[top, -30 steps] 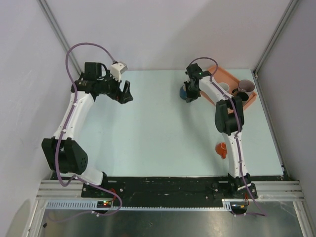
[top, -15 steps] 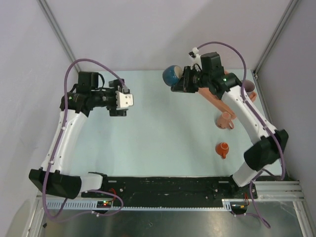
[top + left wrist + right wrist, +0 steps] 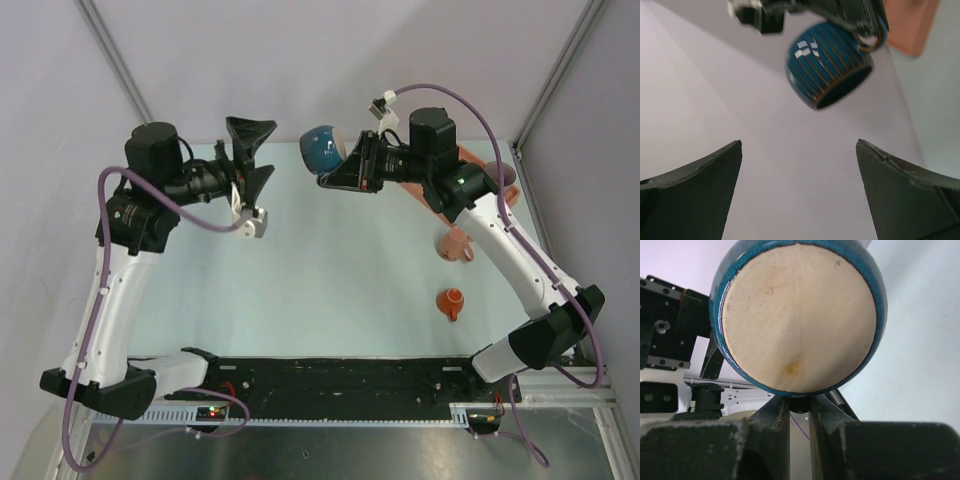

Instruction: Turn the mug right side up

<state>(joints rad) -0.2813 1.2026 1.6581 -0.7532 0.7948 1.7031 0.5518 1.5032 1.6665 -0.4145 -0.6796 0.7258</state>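
The blue ribbed mug (image 3: 322,150) hangs in the air over the far middle of the table, held by its handle in my shut right gripper (image 3: 348,168). The right wrist view shows its beige unglazed base (image 3: 799,315) facing the camera, with the right gripper (image 3: 799,407) pinching the handle below it. In the left wrist view the mug (image 3: 827,65) is tilted, its dark mouth facing down and towards the camera. My left gripper (image 3: 262,158) is raised, open and empty, pointing at the mug from the left with a gap between them; its fingers (image 3: 690,192) frame the bottom of the left wrist view.
An orange tray (image 3: 480,160) sits at the back right, mostly hidden by the right arm. A pink mug (image 3: 455,243) lies on the table beside it. A small orange cup (image 3: 451,302) lies nearer the front right.
My right gripper has lifted the blue mug off the table and carried it left and up. My left arm has risen and turned its open gripper towards the mug.
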